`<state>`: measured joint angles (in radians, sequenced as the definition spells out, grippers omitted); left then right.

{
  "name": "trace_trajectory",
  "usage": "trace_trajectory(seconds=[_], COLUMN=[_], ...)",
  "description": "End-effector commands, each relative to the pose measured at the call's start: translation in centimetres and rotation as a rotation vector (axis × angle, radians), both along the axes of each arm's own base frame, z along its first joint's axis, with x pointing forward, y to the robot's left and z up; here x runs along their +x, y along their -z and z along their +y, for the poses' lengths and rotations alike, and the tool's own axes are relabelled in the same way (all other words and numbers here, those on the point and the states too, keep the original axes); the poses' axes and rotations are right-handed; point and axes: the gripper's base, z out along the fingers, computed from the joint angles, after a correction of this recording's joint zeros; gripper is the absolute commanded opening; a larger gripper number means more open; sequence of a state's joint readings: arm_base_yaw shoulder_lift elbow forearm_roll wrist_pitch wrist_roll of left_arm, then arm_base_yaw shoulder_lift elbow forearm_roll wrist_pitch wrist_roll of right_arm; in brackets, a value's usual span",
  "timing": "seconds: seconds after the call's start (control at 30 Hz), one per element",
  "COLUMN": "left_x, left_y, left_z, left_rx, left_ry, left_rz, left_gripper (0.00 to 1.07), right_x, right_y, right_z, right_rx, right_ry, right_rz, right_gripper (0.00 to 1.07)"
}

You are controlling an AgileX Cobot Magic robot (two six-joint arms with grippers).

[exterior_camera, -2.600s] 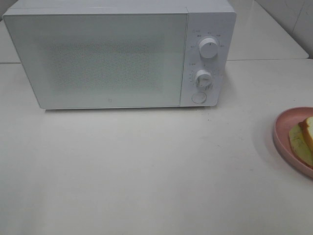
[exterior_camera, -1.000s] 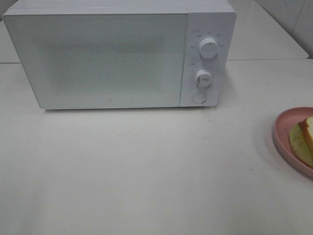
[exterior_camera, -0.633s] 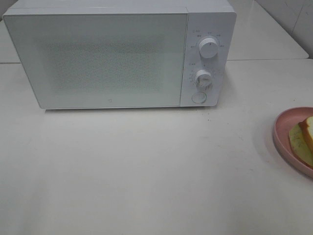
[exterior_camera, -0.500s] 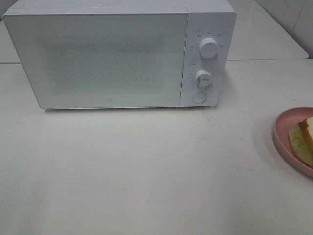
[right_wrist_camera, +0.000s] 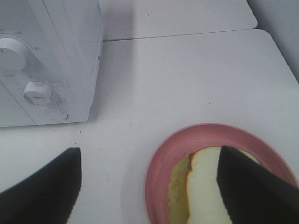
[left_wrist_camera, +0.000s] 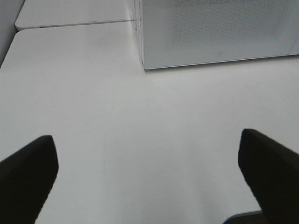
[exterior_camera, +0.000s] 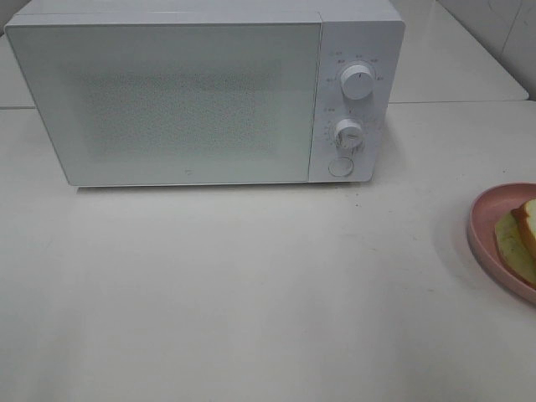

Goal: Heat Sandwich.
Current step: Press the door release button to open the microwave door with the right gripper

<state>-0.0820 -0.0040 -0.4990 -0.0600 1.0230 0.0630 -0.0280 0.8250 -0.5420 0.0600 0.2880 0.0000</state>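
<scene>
In the high view the microwave (exterior_camera: 205, 96) stands at the far side of the worktop (exterior_camera: 251, 293), toward 11 o'clock, with its door (exterior_camera: 167, 100) shut. The sandwich (exterior_camera: 521, 243) lies on a pink plate (exterior_camera: 484, 219) at 4 o'clock, well apart from the microwave. I judge that this leaves a free area in front for the door to swing, and that heating is not begun. No arm appears in this view, and the plate is cut by the picture edge. The right wrist view gives what is missing: the upper part of the plate (right_wrist_camera: 161, 163), the sandwich (right_wrist_camera: 196, 186) flat in it, and the right tool (right_wrist_camera: 147, 186) with its fingers spread and gripping nothing, above the plate, probably ready to take it. The left wrist view shows the left tool (left_wrist_camera: 149, 179) wide open and empty over bare worktop, facing the lower corner of the door, perhaps waiting to open it.
</scene>
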Motion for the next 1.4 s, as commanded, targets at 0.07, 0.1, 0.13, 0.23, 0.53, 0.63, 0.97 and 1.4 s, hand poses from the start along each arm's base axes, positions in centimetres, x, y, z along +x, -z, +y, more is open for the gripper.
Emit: trace_trajectory(seconds=[0.07,0.1,0.13,0.23,0.53,0.63,0.97,1.4], left_x=[-0.5,-0.5,-0.5,-0.5,-0.5,-0.5,-0.5,-0.5], left_y=[-0.2,-0.2,-0.2,-0.2,-0.2,-0.2,-0.2,-0.2], left_z=[0.1,0.1,0.1,0.1,0.1,0.1,0.1,0.1], left_rx=[-0.001,-0.001,-0.001,-0.001,-0.001,-0.001,-0.001,-0.001], left_ry=[0.003,0.003,0.003,0.003,0.003,0.003,0.003,0.003], left_rz=[-0.037,-0.037,-0.037,-0.037,-0.037,-0.037,-0.037,-0.037], left_gripper=[1.03,1.03,1.03,1.03,1.03,1.03,1.03,1.03], right_x=[1.2,1.5,2.2,2.8,4.5,4.1,3.4,4.8], right_y=[0.2,0.3,0.7,1.0,2.4,3.4,5.2,8.7], right_z=[-0.1,-0.1,-0.2,-0.2,0.4,1.7,3.6,7.0], right_rx=[0.002,0.002,0.001,0.0,0.016,0.019,0.038,-0.015], right_ry=[0.009,0.01,0.012,0.015,0.001,-0.06,-0.107,-0.11], right_rz=[-0.023,-0.024,-0.024,-0.033,-0.135,-0.221,-0.346,-0.372], right_gripper=[0.76,0.76,0.76,0.76,0.76,0.76,0.76,0.76])
